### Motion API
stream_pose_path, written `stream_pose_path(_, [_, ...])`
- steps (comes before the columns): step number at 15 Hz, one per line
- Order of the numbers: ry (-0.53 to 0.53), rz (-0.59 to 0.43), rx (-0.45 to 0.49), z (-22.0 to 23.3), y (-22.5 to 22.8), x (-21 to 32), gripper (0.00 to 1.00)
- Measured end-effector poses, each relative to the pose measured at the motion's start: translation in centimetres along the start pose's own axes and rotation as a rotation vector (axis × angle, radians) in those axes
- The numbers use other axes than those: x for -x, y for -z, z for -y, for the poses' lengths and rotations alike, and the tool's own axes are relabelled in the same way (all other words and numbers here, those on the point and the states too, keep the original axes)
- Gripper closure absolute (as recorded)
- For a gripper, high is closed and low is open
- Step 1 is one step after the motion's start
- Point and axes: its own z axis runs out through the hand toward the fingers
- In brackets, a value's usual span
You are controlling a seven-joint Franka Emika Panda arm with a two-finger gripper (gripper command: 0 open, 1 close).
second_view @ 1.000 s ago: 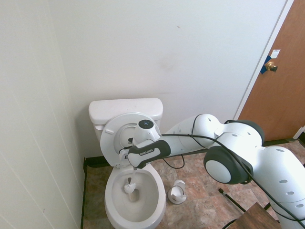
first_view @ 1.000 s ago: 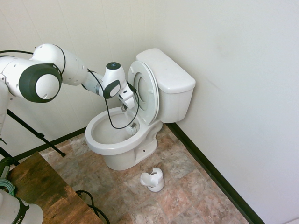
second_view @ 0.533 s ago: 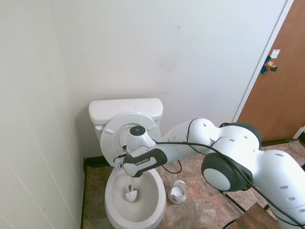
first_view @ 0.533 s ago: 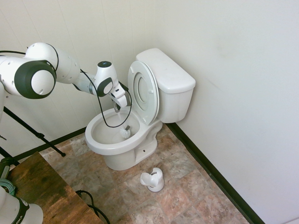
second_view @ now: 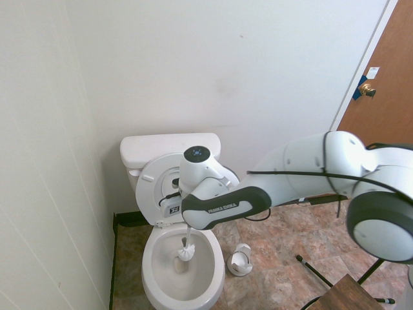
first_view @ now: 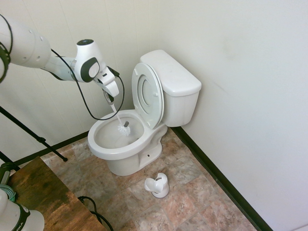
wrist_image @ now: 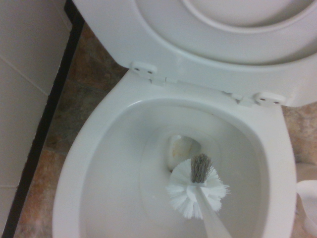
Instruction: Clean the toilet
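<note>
"And here's the gripper [first_view: 110,98], right above the bowl [first_view: 106,137], closed around the handle of the toilet brush [first_view: 123,130]!"

"Lovely grip, narrow and snug. In the first exterior view the handle slants down from eleven o'clock, and the white head is inside the bowl, out from its middle toward one o'clock."

"Over to the second exterior view: the head sits just beside the drain opening [second_view: 180,264], on its one o'clock side. Is it touching the porcelain?"

"Can't tell from here! But the wrist view gives us the splayed white bristles and that grey tuft [wrist_image: 200,168], right up against the drain in the picture."

"And the toilet [first_view: 126,153] itself?"

"On the stone-patterned floor [first_view: 183,207], mid-frame in the first exterior view. Lid [first_view: 149,96] and seat are up, leaning back toward the tank [first_view: 175,82], which is between one and two o'clock from the bowl."

"The white brush holder [first_view: 159,186]?"

"On the floor, near the toilet, between four and five o'clock from the bowl. Same view, wooden desk [first_view: 48,197] between seven and eight."

"And a brown door [second_view: 377,123] in the second exterior view, at two o'clock from the bowl!"
</note>
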Motion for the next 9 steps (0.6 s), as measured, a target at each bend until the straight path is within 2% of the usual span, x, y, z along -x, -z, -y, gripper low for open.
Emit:
stream_pose_path(4, [-0.086, -0.027, -0.039, -5.1, 8.3, -3.2, 1.00])
stream_pose_path(7, [-0.193, -0.041, -0.062, -12.9, 12.3, -9.5, 1.00])
stream_pose_path(9, [-0.254, -0.037, -0.076, -18.5, 13.1, -14.1, 1.00])
